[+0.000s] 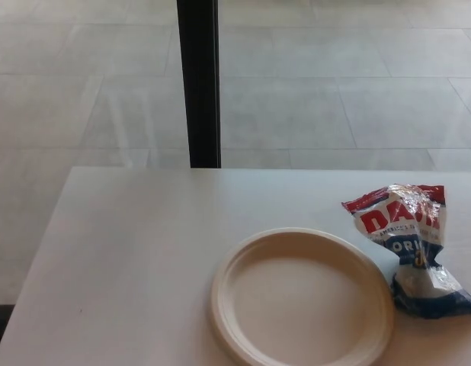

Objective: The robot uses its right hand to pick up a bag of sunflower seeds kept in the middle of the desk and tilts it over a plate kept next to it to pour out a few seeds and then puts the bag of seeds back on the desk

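A: What does the surface look like?

B: A plain white desk [129,252], matte and smooth, filling the near half of the head view. Its far edge runs straight across, and its left edge angles toward the near left corner. A tiny dark speck sits on it at near left.

A: And what is on it?

B: A round cream plate [300,299] with a raised rim sits near, right of centre; its near edge is cut off by the bottom of the picture. Nothing lies in it. Just to its right, the bag of sunflower seeds [409,248] stands crumpled, touching or almost touching the plate's rim. The bag is red at the top with large red letters on white, blue lower down, pinched at the waist, with glossy wrinkled film catching the light.

A: The room behind?

B: Beyond the desk's far edge lies a floor [334,84] of large pale grey tiles with thin seams, faintly reflective. A black vertical post [199,80] rises from behind the desk's far edge, left of centre, to the top of the picture.

A: The robot's hands?

B: Neither hand shows, so I cannot tell how far open either is, and nothing holds the bag.
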Controlling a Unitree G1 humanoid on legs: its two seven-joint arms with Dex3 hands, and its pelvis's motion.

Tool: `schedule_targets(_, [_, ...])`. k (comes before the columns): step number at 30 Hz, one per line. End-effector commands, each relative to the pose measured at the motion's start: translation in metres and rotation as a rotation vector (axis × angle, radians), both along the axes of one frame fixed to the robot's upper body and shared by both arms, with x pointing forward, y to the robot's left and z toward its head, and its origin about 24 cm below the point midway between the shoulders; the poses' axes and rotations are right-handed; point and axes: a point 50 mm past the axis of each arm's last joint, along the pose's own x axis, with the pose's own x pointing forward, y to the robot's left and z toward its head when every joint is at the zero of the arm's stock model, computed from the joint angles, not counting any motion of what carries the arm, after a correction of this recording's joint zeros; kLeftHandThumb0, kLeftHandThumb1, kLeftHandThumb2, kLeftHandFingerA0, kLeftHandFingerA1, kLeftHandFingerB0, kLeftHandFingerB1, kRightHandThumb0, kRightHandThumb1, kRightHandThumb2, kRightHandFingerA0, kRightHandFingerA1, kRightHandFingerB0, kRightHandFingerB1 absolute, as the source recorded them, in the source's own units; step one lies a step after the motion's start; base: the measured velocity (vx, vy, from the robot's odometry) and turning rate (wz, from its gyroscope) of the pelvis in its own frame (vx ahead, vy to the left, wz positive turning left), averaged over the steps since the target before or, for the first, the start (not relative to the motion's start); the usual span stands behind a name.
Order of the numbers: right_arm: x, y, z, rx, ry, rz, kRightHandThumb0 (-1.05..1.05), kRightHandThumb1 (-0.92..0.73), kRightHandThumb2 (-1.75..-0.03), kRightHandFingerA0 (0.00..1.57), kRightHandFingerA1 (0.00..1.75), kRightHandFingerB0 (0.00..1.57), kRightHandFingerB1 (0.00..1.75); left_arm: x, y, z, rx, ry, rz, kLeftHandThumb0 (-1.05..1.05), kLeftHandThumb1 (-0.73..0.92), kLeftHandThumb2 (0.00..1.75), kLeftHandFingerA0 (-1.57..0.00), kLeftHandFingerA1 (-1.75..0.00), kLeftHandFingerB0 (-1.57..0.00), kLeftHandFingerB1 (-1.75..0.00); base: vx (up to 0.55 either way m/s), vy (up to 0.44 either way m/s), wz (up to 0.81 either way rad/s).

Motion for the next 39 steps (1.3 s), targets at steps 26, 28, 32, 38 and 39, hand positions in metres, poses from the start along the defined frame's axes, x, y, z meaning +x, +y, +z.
schedule_targets(26, [0.152, -0.103, 0.184, -0.263, -0.825, -0.106, -1.05, -0.65, -1.01, 0.00, 0.05, 0.00, 0.06, 0.000, 0.014, 0.011, 0.029, -0.080, 0.028, -0.78, 0.67, 0.61, -0.44, -0.56, -0.36, -0.36, 0.00, -0.001, 0.01])
schedule_targets(28, [0.173, -0.095, 0.199, -0.306, -0.812, 0.051, -0.98, -0.75, -0.65, 0.00, 0.00, 0.00, 0.05, 0.001, 0.014, 0.011, 0.024, -0.091, 0.025, -0.78, 0.68, 0.61, -0.42, -0.57, -0.36, -0.37, 0.00, 0.000, 0.00])
schedule_targets(32, [0.217, -0.068, 0.219, -0.312, -0.848, 0.279, -1.05, -0.70, -0.67, 0.00, 0.15, 0.00, 0.44, 0.001, 0.013, 0.010, 0.021, -0.096, 0.027, -0.77, 0.68, 0.61, -0.43, -0.57, -0.38, -0.37, -0.01, -0.001, -0.02])
schedule_targets(38, [0.244, -0.038, 0.216, -0.308, -0.800, 0.498, -1.05, -0.76, -0.63, 0.00, 0.21, 0.00, 0.42, 0.001, 0.012, 0.010, 0.018, -0.098, 0.028, -0.77, 0.68, 0.61, -0.42, -0.56, -0.37, -0.37, 0.00, 0.000, 0.00])
schedule_targets(39, [0.251, -0.024, 0.214, -0.320, -0.757, 0.622, -1.05, -0.90, -0.70, 0.00, 0.00, 0.00, 0.12, 0.001, 0.012, 0.009, 0.019, -0.092, 0.035, -0.79, 0.68, 0.61, -0.43, -0.57, -0.38, -0.37, -0.03, -0.005, 0.08])
